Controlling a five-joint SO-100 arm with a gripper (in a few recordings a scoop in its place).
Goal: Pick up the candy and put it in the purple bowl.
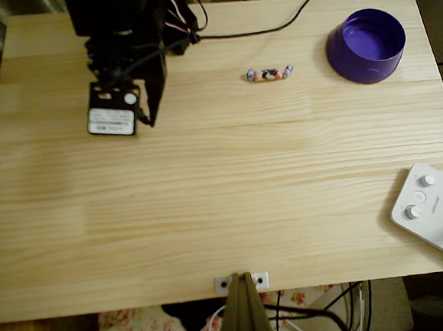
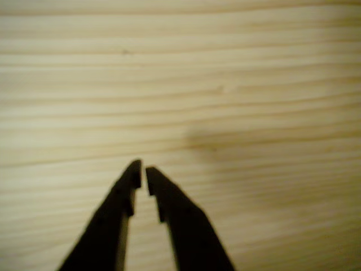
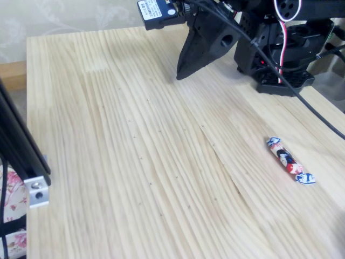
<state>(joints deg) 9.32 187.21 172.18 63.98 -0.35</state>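
- White label (image 1: 111, 119) on the black servo block at the arm's wrist, overhead view: several lines of dark print, too small and blurred to read.
- Same label (image 3: 157, 8) in the fixed view: rows of print and a small mark at one end, none legible.
- White device with knobs (image 1: 434, 210) at the lower right table edge, overhead view: a short grey word beside the knobs, too faint to make out.
- Candy (image 1: 269, 74) wrapper: coloured pattern, no lettering that can be read in either the overhead or fixed view.
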